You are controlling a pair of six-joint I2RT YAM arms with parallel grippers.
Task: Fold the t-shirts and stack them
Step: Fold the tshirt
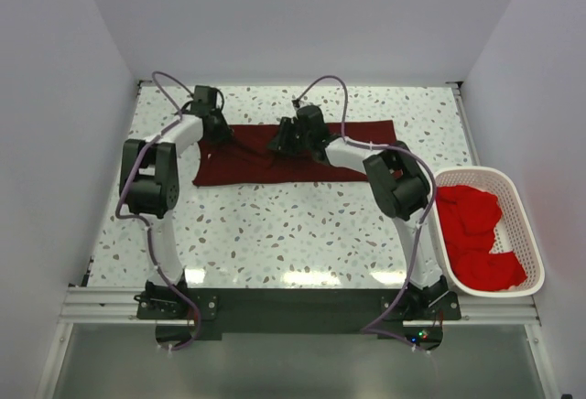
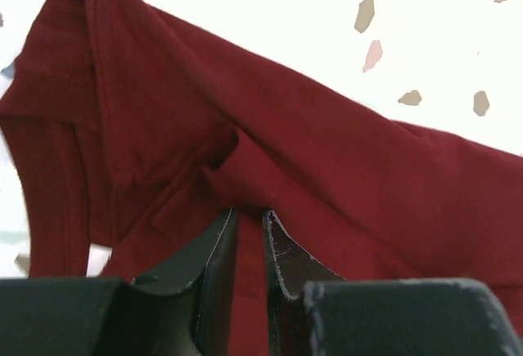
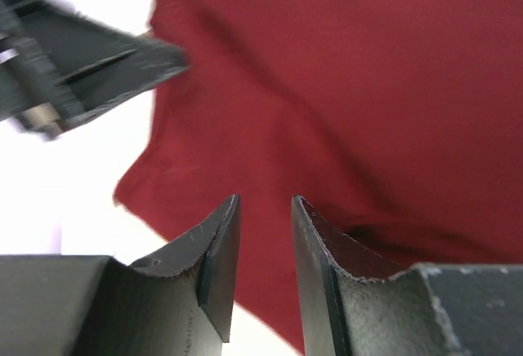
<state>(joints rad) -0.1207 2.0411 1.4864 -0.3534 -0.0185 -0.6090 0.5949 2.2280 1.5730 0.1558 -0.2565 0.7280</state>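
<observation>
White walls on three sides, speckled light table [image 1: 275, 234] underneath. The maroon t-shirt [image 1: 362, 138] lies as a long band across the far part of the table, with both pincers down on it. On the left gripper [image 2: 252, 215] the jaws are nearly together with a fold of maroon cloth running down between them, so it's pinching the shirt. The cloth bunches into a ridge right at its tips and fans out beyond them to both sides. A stitched hem runs off to the tips' left, and bare speckled table shows ahead and to the right. On the right gripper [image 3: 265, 202] the jaws are spread with a clear gap and nothing between them. Maroon cloth sits below and ahead of its tips, mostly on the right finger's side, with white table on the left finger's side. There is blurred dark hardware [image 3: 90, 70] ahead-left of those tips; can't tell which part it is. From overhead the two pincers are near each other. The left one is at the shirt's left end, the right one about mid-shirt, and the cloth between them is rucked. The white mesh basket [image 1: 536, 262] sits well off to the right gripper's right, at the table's edge. It holds the brighter red t-shirts [image 1: 476, 234] in a loose heap.
</observation>
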